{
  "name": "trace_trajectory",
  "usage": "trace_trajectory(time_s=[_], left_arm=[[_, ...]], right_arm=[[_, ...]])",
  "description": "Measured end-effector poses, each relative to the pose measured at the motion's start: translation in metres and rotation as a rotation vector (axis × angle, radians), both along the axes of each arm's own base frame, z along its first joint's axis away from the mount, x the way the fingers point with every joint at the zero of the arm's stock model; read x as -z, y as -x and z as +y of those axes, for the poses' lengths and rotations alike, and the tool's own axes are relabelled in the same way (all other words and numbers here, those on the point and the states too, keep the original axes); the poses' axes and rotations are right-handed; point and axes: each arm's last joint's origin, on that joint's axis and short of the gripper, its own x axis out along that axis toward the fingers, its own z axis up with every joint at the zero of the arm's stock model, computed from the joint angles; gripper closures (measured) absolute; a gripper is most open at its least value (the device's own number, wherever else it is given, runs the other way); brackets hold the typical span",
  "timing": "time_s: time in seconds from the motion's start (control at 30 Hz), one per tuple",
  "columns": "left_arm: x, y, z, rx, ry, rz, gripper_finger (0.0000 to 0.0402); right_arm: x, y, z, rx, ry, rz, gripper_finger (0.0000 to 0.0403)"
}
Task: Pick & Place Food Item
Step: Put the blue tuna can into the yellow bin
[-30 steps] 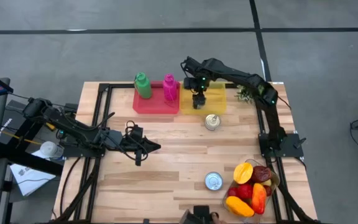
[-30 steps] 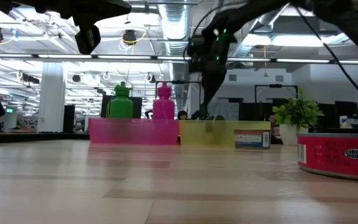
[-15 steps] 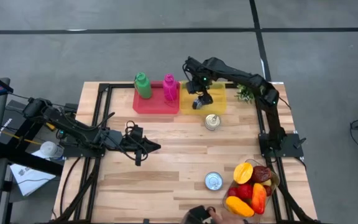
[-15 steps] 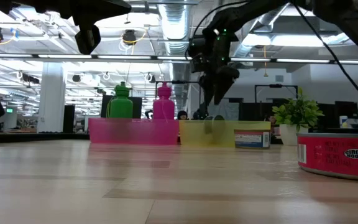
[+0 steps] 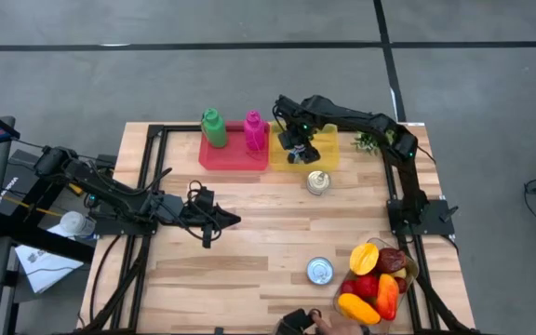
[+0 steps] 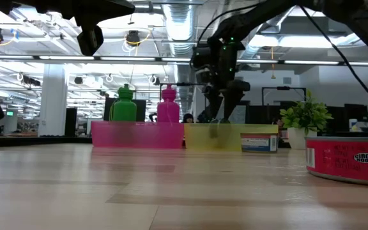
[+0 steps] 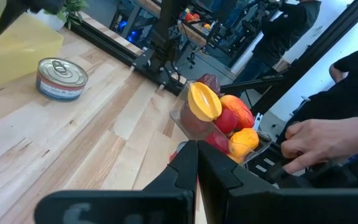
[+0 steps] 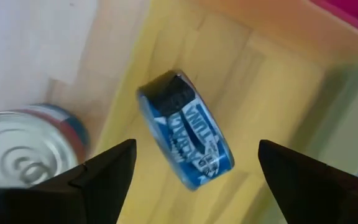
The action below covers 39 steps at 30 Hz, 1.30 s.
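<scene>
A blue tuna can (image 8: 185, 146) lies tilted on the floor of the yellow bin (image 8: 278, 93), its label side showing. My right gripper (image 8: 196, 149) hovers open above it, one finger to each side, touching nothing. In the high view the right gripper (image 5: 298, 149) is over the yellow bin (image 5: 326, 156). In the low view the gripper (image 6: 223, 112) hangs just above the bin's rim (image 6: 229, 128). My left gripper (image 5: 231, 221) waits shut over the table's left-middle, holding nothing.
A silver-topped can (image 5: 317, 181) stands just near of the yellow bin, and another can (image 5: 320, 271) stands beside a clear tub of fruit (image 5: 375, 279) at the near right. A pink bin (image 5: 234, 151) holds a green bottle and a pink one. A person's hand (image 7: 316, 140) is at the near edge.
My right gripper has come down a little over the yellow bin and has tipped and turned about. The blue can stays on the bin's floor.
</scene>
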Motion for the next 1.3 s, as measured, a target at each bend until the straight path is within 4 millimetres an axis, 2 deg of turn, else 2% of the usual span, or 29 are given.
trace_trajectory(time_s=[0.17,0.27,0.37,0.53,0.73,0.87,0.97,1.07,1.13,1.3], left_arm=[[0.000,0.000,0.000,-0.004,-0.001,-0.001,0.0402],[0.000,0.000,0.000,-0.004,-0.001,-0.001,0.0402],[0.000,0.000,0.000,-0.004,-0.001,0.000,0.0402],[0.000,0.000,0.000,-0.003,-0.001,0.000,0.0402],[0.000,0.000,0.000,-0.003,-0.001,0.000,0.0402],[0.000,0.000,0.000,-0.003,-0.001,0.000,0.0402],[0.000,0.000,0.000,-0.003,-0.001,0.000,0.0402],[0.000,0.000,0.000,-0.003,-0.001,0.000,0.0402],[0.000,0.000,0.000,-0.003,-0.001,0.000,0.0402],[0.000,0.000,0.000,-0.003,-0.001,0.000,0.0402]], right_arm=[[0.015,0.001,0.001,-0.007,0.006,0.007,0.0076],[0.020,0.003,0.003,0.017,-0.009,0.032,0.0098],[0.019,0.002,0.002,0.049,-0.003,0.018,0.0145],[0.019,0.003,0.001,0.059,-0.006,0.022,0.0268],[0.016,0.007,-0.009,0.211,-0.082,-0.041,0.0268],[-0.001,0.014,-0.029,0.401,-0.219,-0.175,0.0268],[-0.011,0.025,-0.050,0.641,-0.353,-0.260,0.0268],[-0.009,0.035,-0.069,0.972,-0.531,-0.313,0.0268],[-0.008,0.042,-0.075,1.119,-0.564,-0.291,0.0268],[-0.007,0.038,-0.073,1.197,-0.534,-0.288,0.0268]])
